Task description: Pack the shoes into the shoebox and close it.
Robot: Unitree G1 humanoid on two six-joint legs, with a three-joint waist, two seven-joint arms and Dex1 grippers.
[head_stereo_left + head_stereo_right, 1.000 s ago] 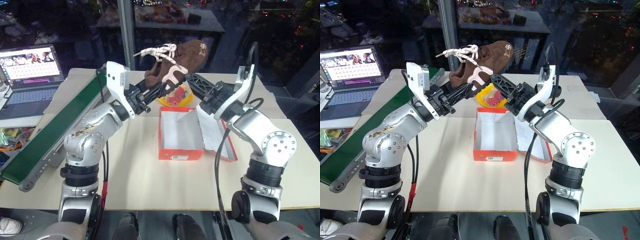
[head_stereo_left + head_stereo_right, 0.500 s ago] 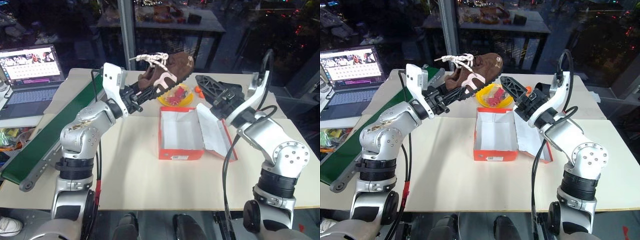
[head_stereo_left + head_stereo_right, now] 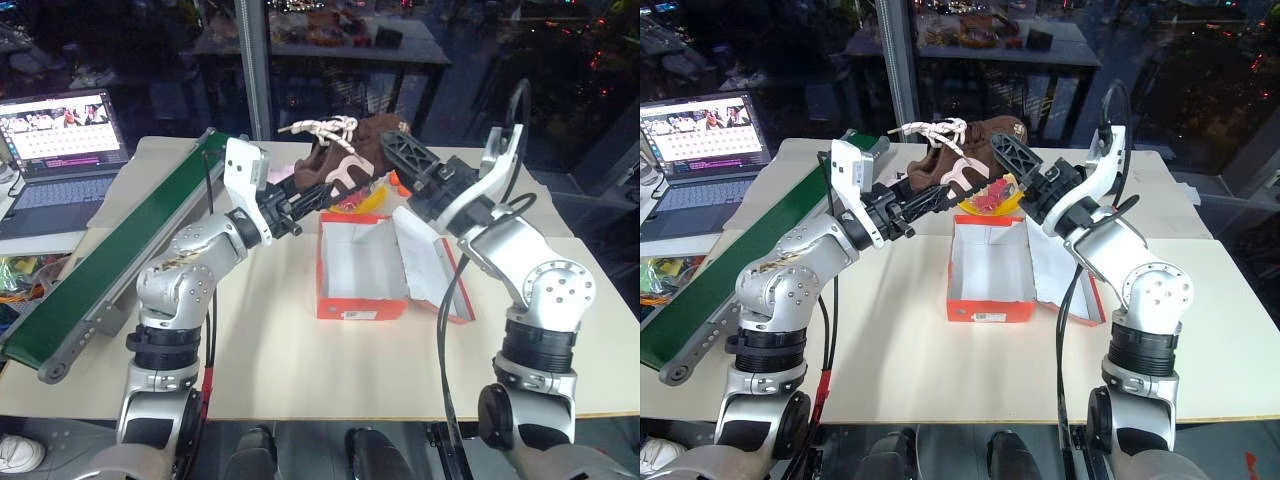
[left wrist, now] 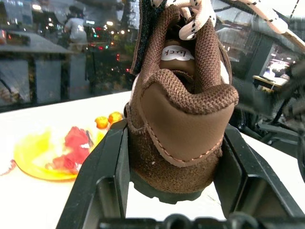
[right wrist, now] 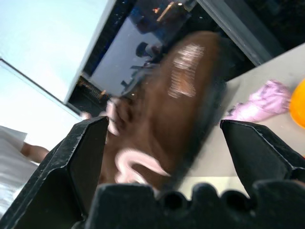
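Note:
One brown shoe [image 3: 372,137] with cream laces hangs tilted in the air behind the shoebox [image 3: 360,300]. My left gripper [image 3: 315,190] is shut on its heel; in the left wrist view the heel [image 4: 181,124] sits squeezed between the two fingers. My right gripper [image 3: 395,150] is open beside the shoe's toe end, and in the right wrist view the blurred shoe [image 5: 176,105] lies ahead between its spread fingers [image 5: 71,157], apart from them. The orange-red shoebox stands open, its inside white and bare, its lid [image 3: 430,270] folded out to the right.
A yellow plate [image 4: 38,155] with red pieces lies behind the box, with two small orange balls [image 4: 107,119] and a pink plush toy [image 5: 267,98] near it. A green conveyor [image 3: 110,260] runs along the table's left side, and beyond it is a laptop [image 3: 60,140].
My right gripper has opened wider, drawn off to the right, then come back close to the shoe's toe. The left gripper keeps its hold on the shoe in about the same place.

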